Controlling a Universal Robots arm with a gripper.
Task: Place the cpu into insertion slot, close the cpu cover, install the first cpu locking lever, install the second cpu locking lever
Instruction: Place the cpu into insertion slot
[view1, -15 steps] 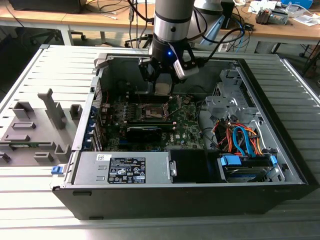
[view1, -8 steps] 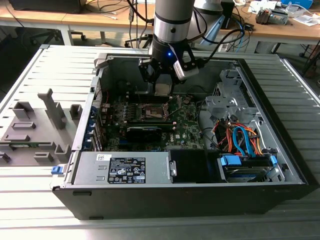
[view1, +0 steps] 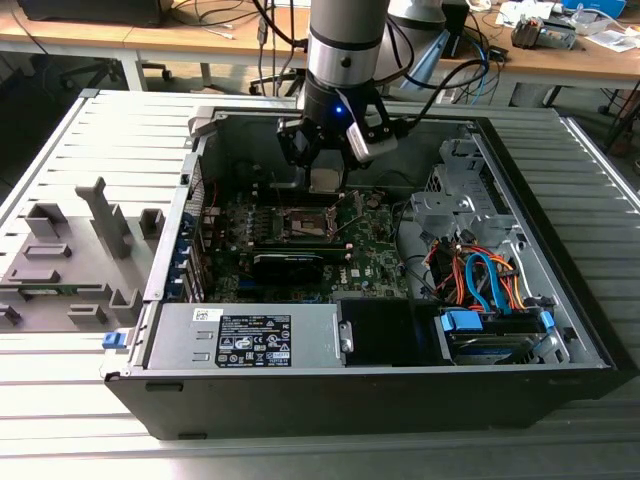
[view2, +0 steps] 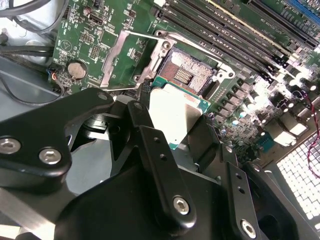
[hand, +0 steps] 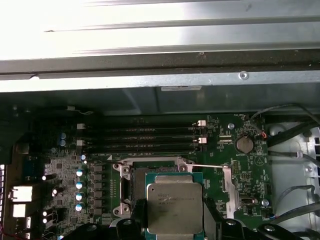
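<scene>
My gripper (view1: 325, 165) hangs inside the open computer case (view1: 180, 250), shut on the cpu (view1: 323, 180), a flat square chip with a silvery top. In the second wrist view the cpu (view2: 172, 112) sits tilted between black fingers (view2: 145, 130), just above and beside the insertion slot (view2: 187, 75), whose pin field lies bare. The cpu cover (view2: 112, 60) is swung open next to the slot. In the first wrist view the cpu (hand: 175, 205) hides most of the insertion slot (hand: 132, 185). A thin lever wire (hand: 210, 166) sticks out sideways.
Long black memory slots (hand: 150, 137) run beside the socket. A black card (view1: 288, 262) lies in front of it on the green board (view1: 370, 255). The power supply (view1: 245, 335) fills the case front. Orange and blue cables (view1: 480, 280) and a drive cage (view1: 450, 205) are at the exterior view's right.
</scene>
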